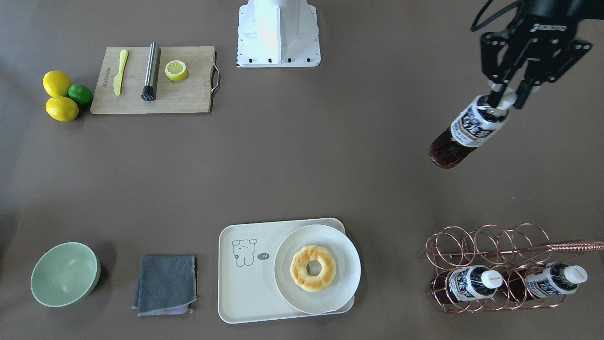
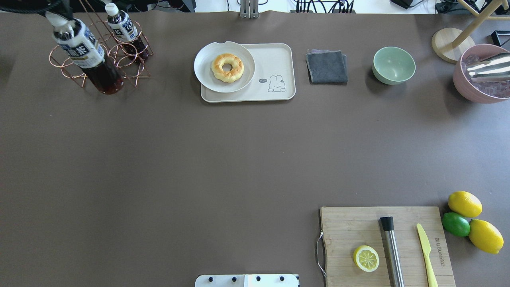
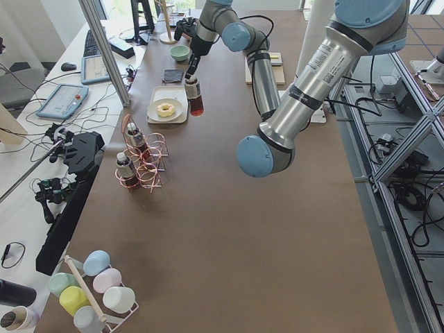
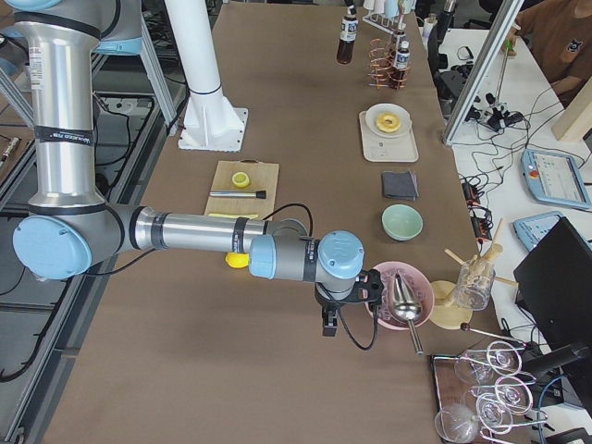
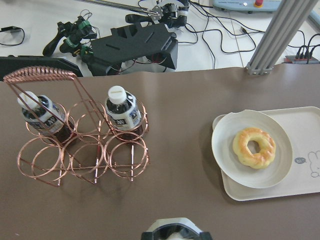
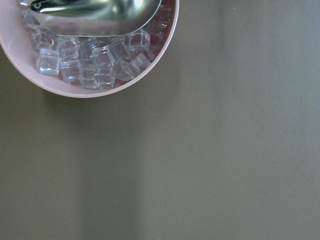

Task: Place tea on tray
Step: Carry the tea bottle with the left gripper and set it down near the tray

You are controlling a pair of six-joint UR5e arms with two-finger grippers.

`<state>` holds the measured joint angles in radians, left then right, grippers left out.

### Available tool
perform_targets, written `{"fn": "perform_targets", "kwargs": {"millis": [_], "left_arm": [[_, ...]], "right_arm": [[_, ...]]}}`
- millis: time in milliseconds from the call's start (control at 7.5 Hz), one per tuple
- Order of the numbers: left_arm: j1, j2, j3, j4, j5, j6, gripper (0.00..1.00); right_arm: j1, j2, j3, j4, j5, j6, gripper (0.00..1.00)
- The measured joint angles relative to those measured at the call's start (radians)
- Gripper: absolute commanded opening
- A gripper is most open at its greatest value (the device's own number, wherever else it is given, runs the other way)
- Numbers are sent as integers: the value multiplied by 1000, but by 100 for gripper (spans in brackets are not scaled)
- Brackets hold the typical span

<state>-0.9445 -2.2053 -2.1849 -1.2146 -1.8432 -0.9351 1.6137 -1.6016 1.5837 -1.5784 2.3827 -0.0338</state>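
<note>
Aloft, left gripper [image 1: 505, 100] clamps tea [image 1: 467, 130] (bottle hangs tilted).

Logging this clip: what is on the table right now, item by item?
tea: three, reddish-brown; one held aloft, two in the rack
rack: one, copper, robot's left
tray: one, cream, far edge
plate: one, white, on tray
doughnut: one, golden, on plate
cloth: one, grey, beside tray
green bowl: one, beside cloth
cutting board: one, wooden; carries yellow knife, steel cylinder, lemon half
lemons: two, yellow, beside board; lime: one, green
pink bowl: one, holding ice, scoop
left gripper: shut on tea cap
right gripper: beside pink bowl, open
</note>
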Motion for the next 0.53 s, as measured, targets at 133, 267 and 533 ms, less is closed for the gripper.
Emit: {"fn": "perform_targets", "kwargs": {"millis": [133, 267, 533], "left_arm": [[82, -61, 6, 37, 66, -77, 0], [167, -118, 23, 72, 139, -154, 0], [318, -173, 57, 100, 269, -275, 0]], "right_arm": [[0, 0, 0, 0, 0, 0, 100], [0, 2, -1, 0, 0, 0, 100], [0, 10, -4, 0, 0, 1, 100]]}}
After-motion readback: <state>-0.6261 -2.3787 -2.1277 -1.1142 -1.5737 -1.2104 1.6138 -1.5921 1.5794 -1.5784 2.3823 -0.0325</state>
